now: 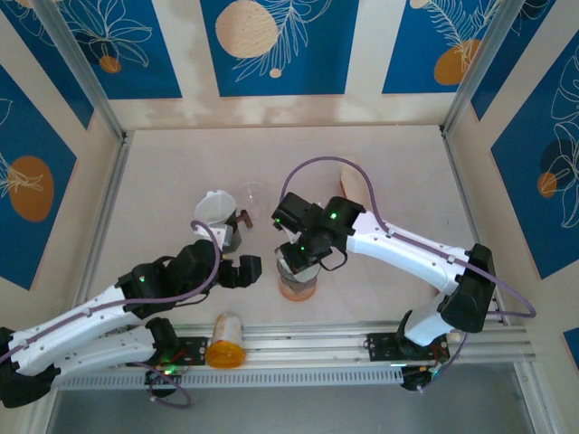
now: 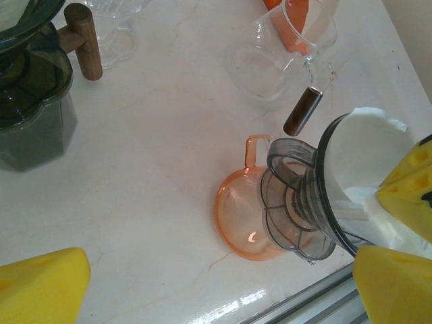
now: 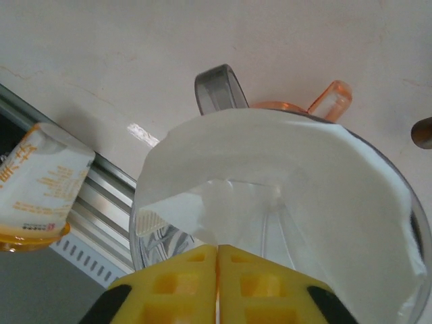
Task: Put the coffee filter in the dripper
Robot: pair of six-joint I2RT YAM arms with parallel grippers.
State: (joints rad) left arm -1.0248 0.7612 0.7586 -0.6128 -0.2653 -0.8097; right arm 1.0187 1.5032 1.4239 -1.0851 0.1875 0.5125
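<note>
The white paper coffee filter (image 3: 283,175) sits inside the smoky grey clear plastic dripper (image 2: 304,202), its cone axis in line with the dripper's. Its tip points down toward the translucent orange cup (image 2: 236,216) beneath, and its open mouth faces up toward the right gripper (image 3: 217,270). The right wrist view shows that gripper's yellow pads pressed together at the filter's near rim; whether paper is pinched between them is hard to tell. The left wrist view shows the dripper's scalloped base on the cup, with the left gripper (image 2: 216,290) just beside, spread wide and holding nothing.
</note>
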